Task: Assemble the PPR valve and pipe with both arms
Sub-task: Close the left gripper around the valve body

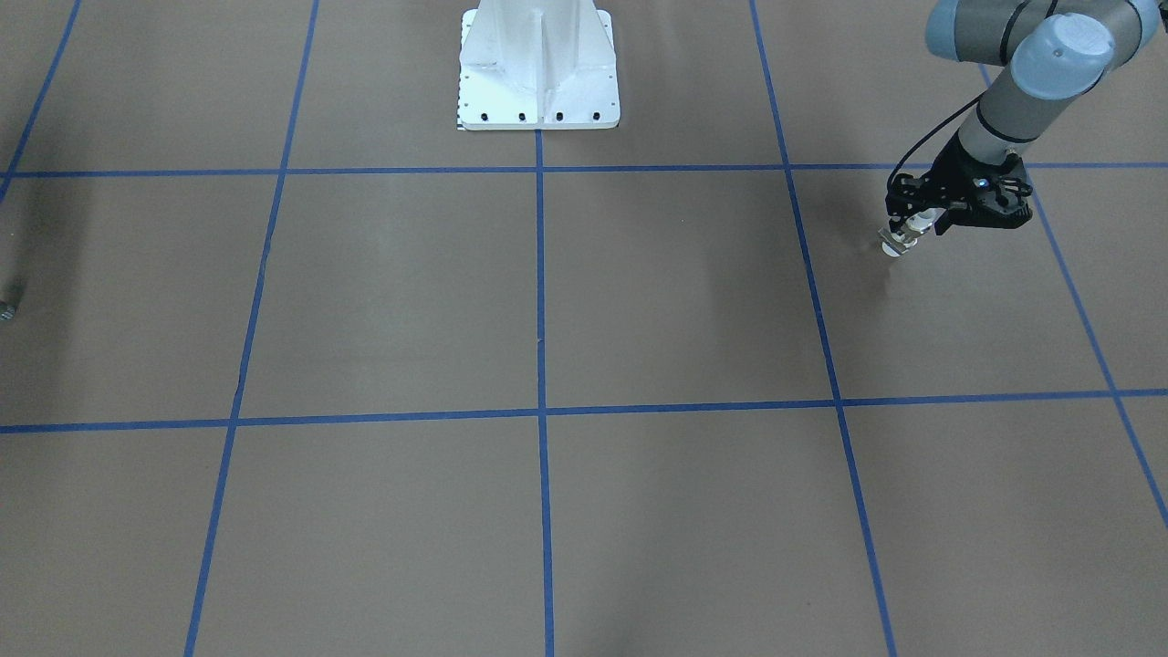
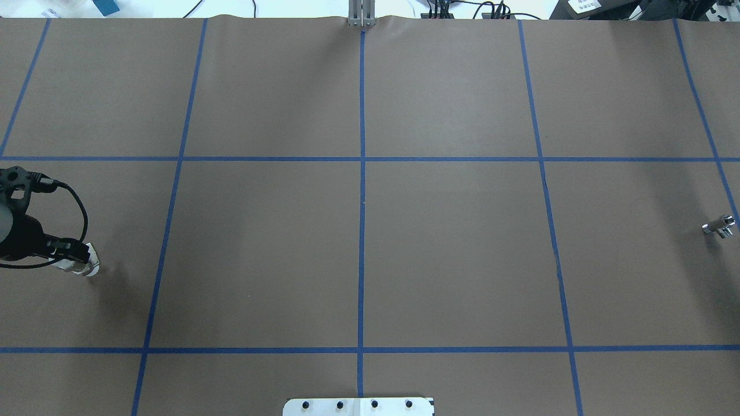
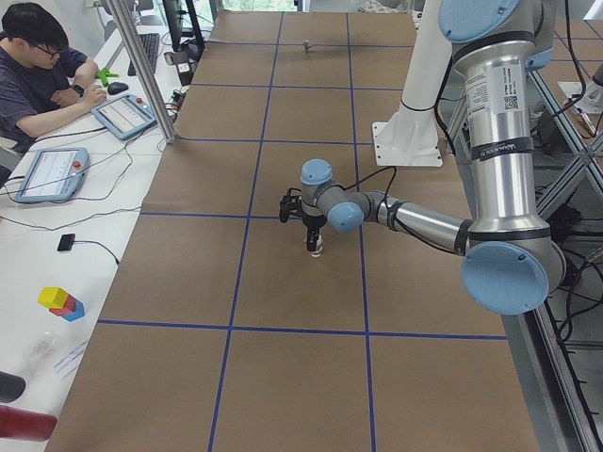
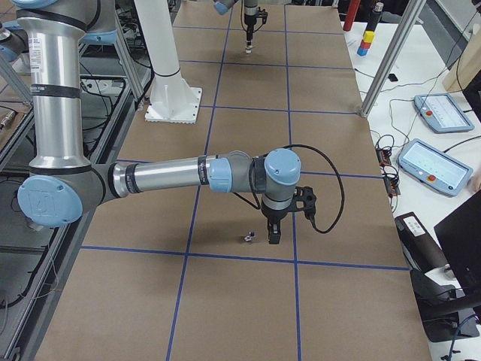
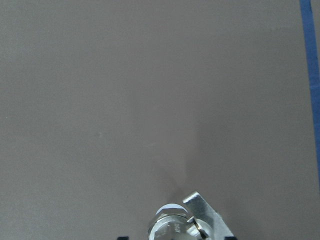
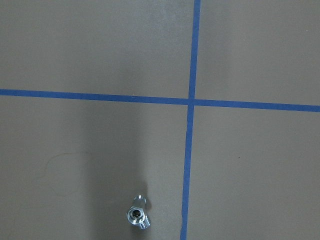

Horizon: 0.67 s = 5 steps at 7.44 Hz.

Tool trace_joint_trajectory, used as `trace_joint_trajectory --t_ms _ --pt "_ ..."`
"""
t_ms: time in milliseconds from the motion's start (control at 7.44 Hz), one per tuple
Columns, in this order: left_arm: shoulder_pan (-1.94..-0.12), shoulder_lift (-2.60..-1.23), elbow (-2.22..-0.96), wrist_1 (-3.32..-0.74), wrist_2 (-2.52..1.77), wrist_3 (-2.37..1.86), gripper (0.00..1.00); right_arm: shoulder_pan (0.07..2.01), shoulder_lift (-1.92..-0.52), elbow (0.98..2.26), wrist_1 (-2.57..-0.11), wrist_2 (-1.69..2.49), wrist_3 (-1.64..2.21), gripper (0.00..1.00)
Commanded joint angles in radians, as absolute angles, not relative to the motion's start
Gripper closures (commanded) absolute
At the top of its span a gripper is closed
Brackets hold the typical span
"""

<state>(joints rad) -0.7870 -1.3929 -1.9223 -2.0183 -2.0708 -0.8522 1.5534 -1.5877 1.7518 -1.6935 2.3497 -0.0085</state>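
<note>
we see the valve (image 1: pixel 903 237) between the closing jaws of the left arm (image 1: pixel 1004 100), far out on the left side of the surface (image 2: pixel 451 248). it is roughly upright, its long axis in line with the jaws and its white lower end toward the surface; whether it touches we cannot tell. the pipe (image 2: pixel 718 226) lies on its side, well apart at the right edge, with its long axis running roughly left to right. it sits just beside the tip of the right arm (image 4: pixel 165 177), whose jaws show only from the side, so we cannot tell if they are apart or together. we judge both pieces stiff and light, and the pipe's shiny metal likely slippery and ready to roll. we would take it across its middle, square to the long axis, leaving one end free. the valve seems best held by its middle, clear of the flat lever (image 5: pixel 202 212).
</note>
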Motion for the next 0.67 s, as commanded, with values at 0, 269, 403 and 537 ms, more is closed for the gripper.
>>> trace_joint_trajectory --t_ms 0,269,403,537 --pt "-0.787 -1.385 -1.937 -2.007 -2.071 -0.853 1.0 1.554 -1.589 1.752 -1.694 2.349 -0.008 0.0" --pt "-0.796 -1.405 -2.044 -1.838 -2.127 -0.854 1.0 1.554 -1.589 1.752 -1.694 2.349 -0.008 0.0" --pt "-0.796 -1.486 -2.157 -1.593 -2.149 -0.854 1.0 1.554 -1.588 1.752 -1.694 2.352 -0.008 0.0" --pt "-0.796 -1.685 -2.173 -1.358 -2.145 -0.867 1.0 1.554 -1.588 1.753 -1.694 2.353 -0.008 0.0"
